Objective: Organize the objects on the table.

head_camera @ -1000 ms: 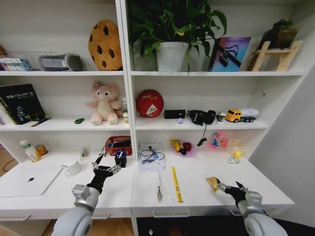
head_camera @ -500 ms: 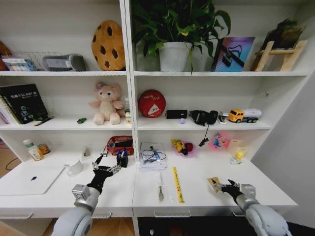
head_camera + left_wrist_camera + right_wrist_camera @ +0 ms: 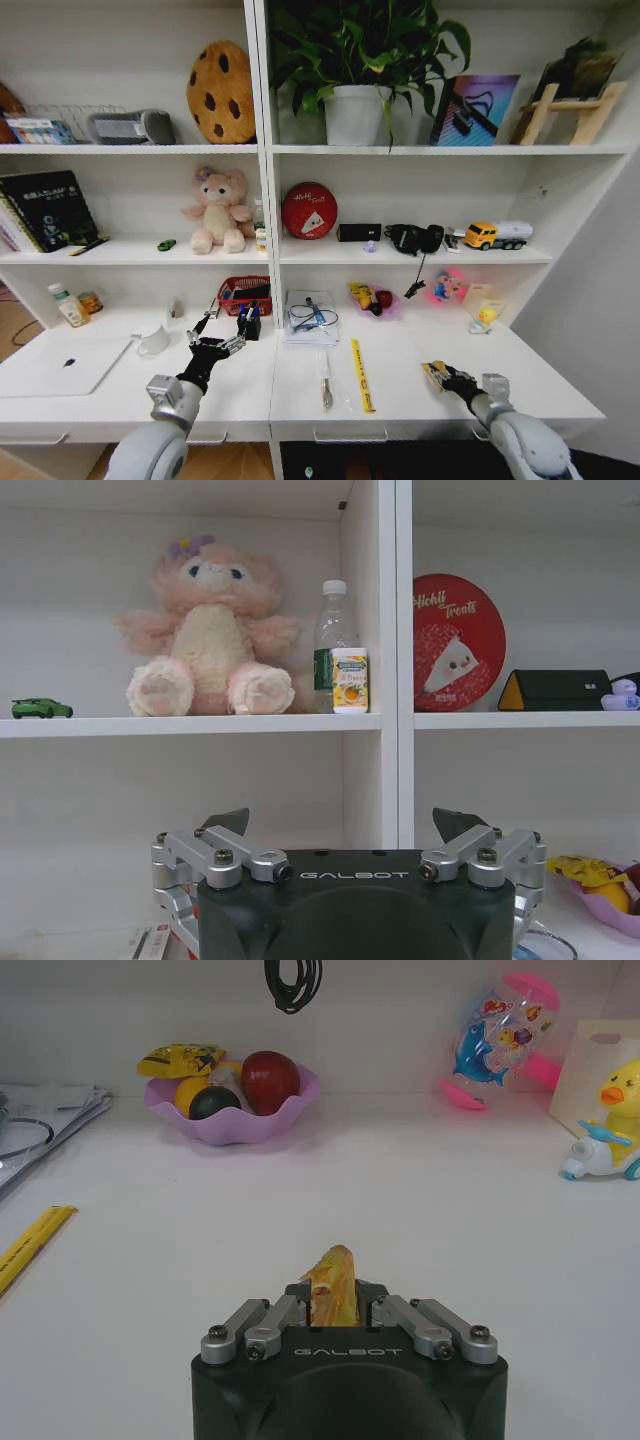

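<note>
We have a small shiny yellow-orange wrapper packet [image 3: 333,1285] between the jaws of our right gripper [image 3: 335,1310], w/ the jaws still closing on it, low over the long white surface [image 3: 400,385] near the right end. We think the packet is light, thin & crinkly, so it may slip or bend; the jaws are closing on its back end, and the middle of the flat sides looks like the best spot to pinch. Our left gripper [image 3: 215,346] hangs open w/ nothing in it, over the surface near the small red basket [image 3: 243,295]. The slim silver-white laptop [image 3: 62,366] lies flat at the left end; it looks stiff & heavy-ish, best taken by an edge. The long yellow ruler [image 3: 359,374] lies flat near the middle, apart from the packet. Words we can read: "GALBOT" on both grippers, & "Hichli Treats" on the round red tin [image 3: 458,642] on the shelf. The label on the small clear bottle [image 3: 334,647] by the pink plush bear [image 3: 207,630] is too tiny to read.
</note>
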`<state>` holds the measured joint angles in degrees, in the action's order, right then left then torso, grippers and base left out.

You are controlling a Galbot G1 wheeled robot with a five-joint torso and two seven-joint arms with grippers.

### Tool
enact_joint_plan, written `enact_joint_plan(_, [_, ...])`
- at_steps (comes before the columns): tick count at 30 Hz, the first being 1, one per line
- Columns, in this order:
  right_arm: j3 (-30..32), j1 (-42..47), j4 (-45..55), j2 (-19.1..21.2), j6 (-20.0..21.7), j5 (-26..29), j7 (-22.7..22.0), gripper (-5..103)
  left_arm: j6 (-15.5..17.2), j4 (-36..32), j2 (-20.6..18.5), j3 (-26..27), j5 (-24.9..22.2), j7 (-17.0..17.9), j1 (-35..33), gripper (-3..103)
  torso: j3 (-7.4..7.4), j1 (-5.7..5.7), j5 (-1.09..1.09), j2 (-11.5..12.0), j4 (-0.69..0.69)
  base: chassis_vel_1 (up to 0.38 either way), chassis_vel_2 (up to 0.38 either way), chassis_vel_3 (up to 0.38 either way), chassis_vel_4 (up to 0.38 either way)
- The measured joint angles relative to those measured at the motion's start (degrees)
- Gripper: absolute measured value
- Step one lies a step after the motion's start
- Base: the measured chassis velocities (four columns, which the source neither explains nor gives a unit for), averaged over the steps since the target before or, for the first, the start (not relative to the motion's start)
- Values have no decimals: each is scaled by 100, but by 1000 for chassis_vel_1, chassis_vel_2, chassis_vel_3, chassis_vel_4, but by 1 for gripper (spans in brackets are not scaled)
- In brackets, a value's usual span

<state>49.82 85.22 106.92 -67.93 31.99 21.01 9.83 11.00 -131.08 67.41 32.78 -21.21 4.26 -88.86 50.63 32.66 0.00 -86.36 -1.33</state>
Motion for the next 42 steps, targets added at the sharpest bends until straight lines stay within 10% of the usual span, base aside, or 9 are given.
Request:
enact_joint_plan(9, [-1,-24,-91,-101,-225,-95,28,1,0,0,0,0,0,0,0,100,0,0,0,0,0,0,0,0,0])
enact_joint_plan(27, [-1205,-1598,-913,1149,-2227,-15,783,0,0,0,0,0,0,-1,0,100,0,0,1,0,0,0,0,0,0])
enact_joint_plan(42, [-2440,-4311,-3430,561,-2598,19,826,0,0,0,0,0,0,-1,0,100,1,1,0,1,0,0,0,0,0])
